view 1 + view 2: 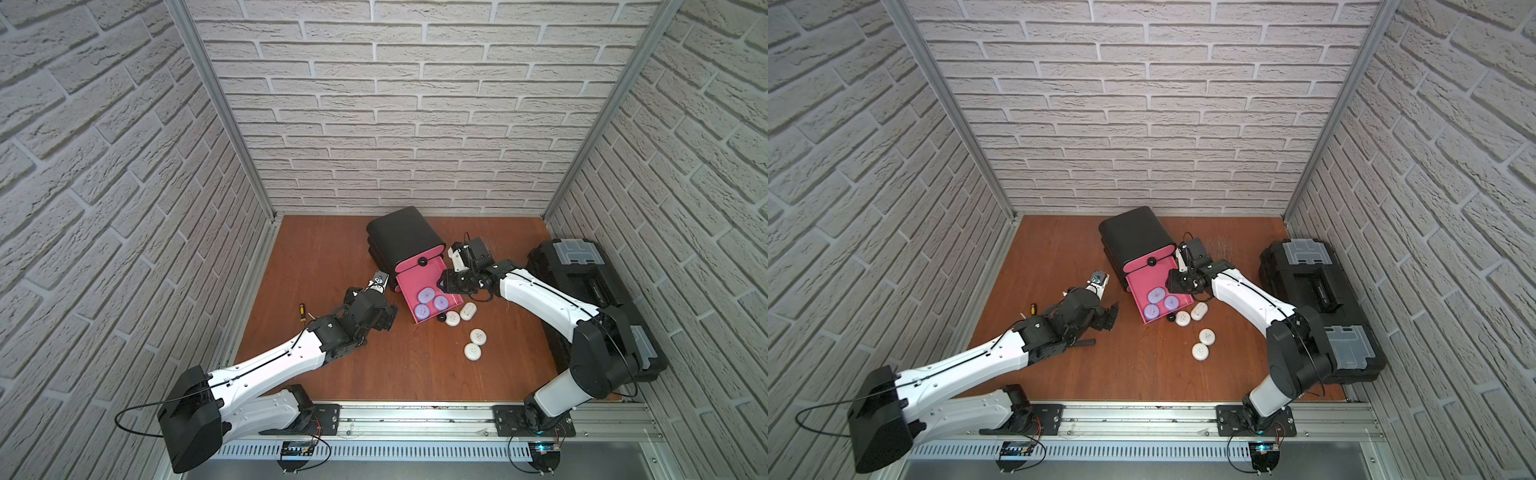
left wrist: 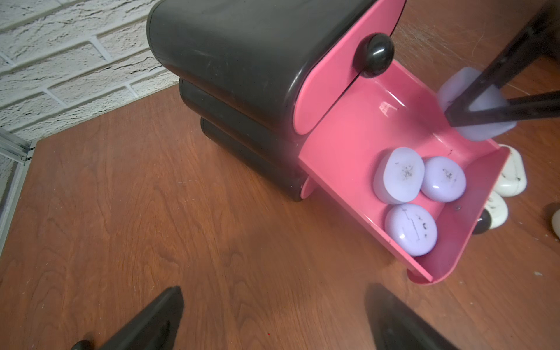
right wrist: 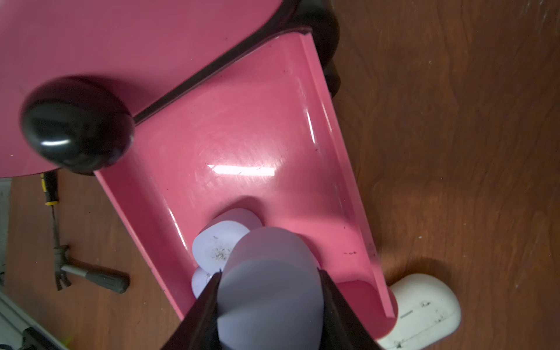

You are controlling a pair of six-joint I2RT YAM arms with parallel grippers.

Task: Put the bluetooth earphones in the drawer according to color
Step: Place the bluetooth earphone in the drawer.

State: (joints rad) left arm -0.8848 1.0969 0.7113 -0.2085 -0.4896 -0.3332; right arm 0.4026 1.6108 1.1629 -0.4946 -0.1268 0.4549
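Lavender plastic fills the near part of the right wrist view: one lavender case (image 3: 269, 291) sits between the two black fingers of the right gripper (image 3: 268, 272), which is closed part way and clamps it on both sides. The case hangs above the open middle drawer (image 3: 242, 145) of the black cabinet (image 1: 401, 237), close to the drawer wall on the robot's right side, and it does not touch the pink floor. Below it I see two more lavender cases, partly hidden.

The left wrist view shows what this one hides: three lavender cases (image 2: 398, 175) lie together at the front end of the drawer, and the held case (image 2: 456, 86) is seen from the side. In both top views the held case is hidden behind the gripper.

The left gripper (image 2: 272, 318) is fully spread and holds nothing, over bare table (image 2: 151, 212) just beside the drawer.

Dark scuffs mark the cases, and the small print on a white case (image 3: 424, 306) is too blurred to read.

Four white cases (image 1: 468, 311) lie on the table near the drawer front. Only the top views show all four, and the black toolbox (image 1: 582, 282) further right. The hammer (image 3: 88, 272) lies on the left side.
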